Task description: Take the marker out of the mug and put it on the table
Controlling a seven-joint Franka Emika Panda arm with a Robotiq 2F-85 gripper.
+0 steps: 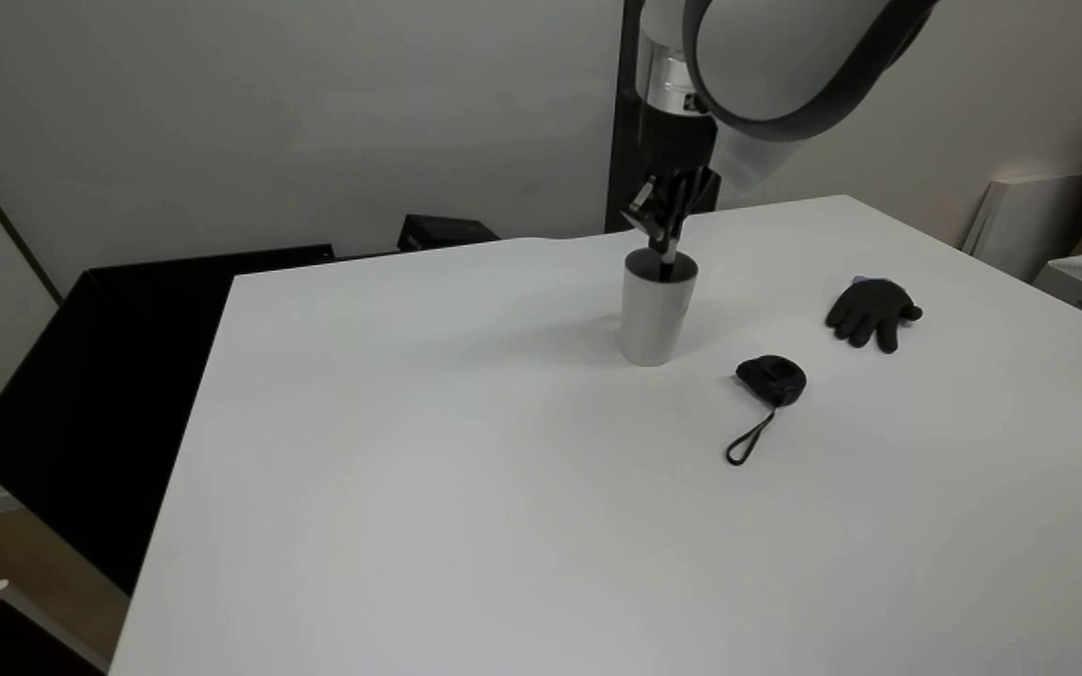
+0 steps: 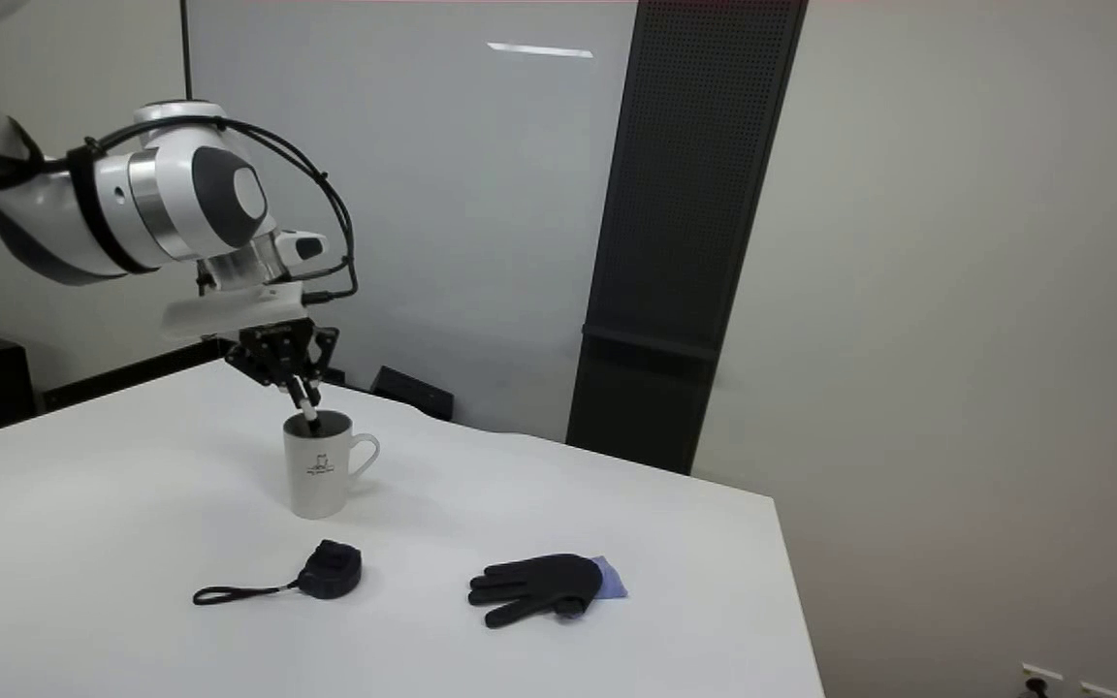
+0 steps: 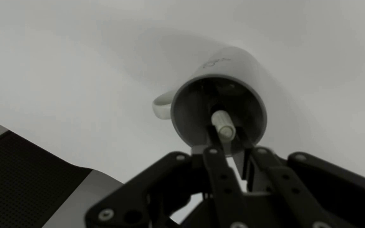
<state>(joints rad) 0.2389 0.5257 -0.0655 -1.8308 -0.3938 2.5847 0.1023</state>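
Observation:
The marker (image 1: 670, 253) has a whitish end section and a black part below it; it also shows in an exterior view (image 2: 309, 411) and the wrist view (image 3: 223, 122). Its lower part is inside the mug (image 1: 652, 319), hidden by the wall. The mug, light grey with a handle and small print (image 2: 318, 475), stands upright on the white table (image 1: 466, 451); its dark inside shows in the wrist view (image 3: 188, 117). My gripper (image 3: 226, 129) points down over the mug mouth, its fingertips closed on both sides of the marker's whitish end, just above the rim in both exterior views.
A black tape measure with a cord loop (image 1: 774, 379) lies near the mug; it also shows in an exterior view (image 2: 331, 570). A black glove (image 1: 870, 312) lies farther off, also in an exterior view (image 2: 539, 586). A wall and dark panel (image 2: 685, 223) stand behind the table.

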